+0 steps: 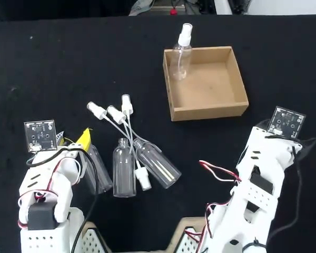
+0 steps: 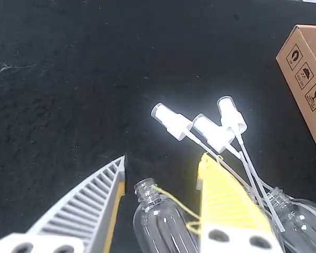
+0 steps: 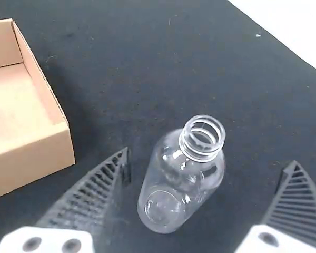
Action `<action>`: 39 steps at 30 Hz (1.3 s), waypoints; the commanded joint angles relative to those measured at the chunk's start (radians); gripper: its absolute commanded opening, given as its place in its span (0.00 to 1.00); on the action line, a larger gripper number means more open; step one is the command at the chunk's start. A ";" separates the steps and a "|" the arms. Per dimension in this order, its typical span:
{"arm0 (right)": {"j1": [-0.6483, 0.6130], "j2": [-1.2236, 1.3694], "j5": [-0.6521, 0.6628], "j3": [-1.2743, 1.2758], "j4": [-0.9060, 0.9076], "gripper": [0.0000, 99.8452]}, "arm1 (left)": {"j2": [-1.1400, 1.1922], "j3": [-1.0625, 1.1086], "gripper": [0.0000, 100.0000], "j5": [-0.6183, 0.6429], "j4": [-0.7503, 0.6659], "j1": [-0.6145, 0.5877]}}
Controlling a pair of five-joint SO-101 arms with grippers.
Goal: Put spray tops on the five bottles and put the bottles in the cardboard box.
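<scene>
Bottles (image 1: 125, 167) lie uncapped on the counter (image 1: 52, 63) beside four spray tops (image 1: 110, 112); one capped bottle (image 1: 181, 55) stands in a corner of the cardboard box (image 1: 210, 112). Left wrist view: left jaws gape, straddling an open bottle neck (image 2: 145, 187), gripping nothing. Right wrist view: right jaws spread wide around an upright uncapped bottle (image 3: 184, 179), clear of it.

The light is bright and even and falls from above. The matte black counter (image 1: 68, 63) soaks it up, so cast shadows hardly register on it. The lying clear plastic bottles (image 1: 124, 168) carry thin white streaks of glare along their sides. In the left wrist view the white spray tops (image 2: 171, 122) glow against the dark counter with a faint halo. The brown cardboard box (image 1: 210, 112) is evenly lit, with slight shading at its inner walls. The upright clear bottle (image 3: 181, 179) glints at its threaded neck. The pale surface (image 3: 300, 26) beyond the counter is washed out.
</scene>
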 commanded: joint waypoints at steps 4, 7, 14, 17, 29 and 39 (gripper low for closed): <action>-0.023 0.002 0.002 -0.016 -0.026 0.40 | -0.005 -0.013 0.22 -0.009 -0.003 0.005; -0.018 0.022 0.002 -0.048 0.006 0.40 | -0.005 -0.015 0.22 -0.009 -0.003 0.005; -0.015 0.226 0.000 -0.171 0.038 0.40 | -0.005 -0.015 0.22 -0.009 -0.002 0.005; -0.015 0.255 0.000 -0.180 0.038 0.40 | -0.005 -0.015 0.22 -0.009 -0.005 0.005; -0.015 0.255 -0.005 -0.176 -0.037 0.23 | -0.005 -0.015 0.22 -0.009 -0.005 0.005; 0.066 0.255 -0.006 -0.197 -0.098 0.15 | -0.005 -0.015 0.22 -0.009 -0.005 0.005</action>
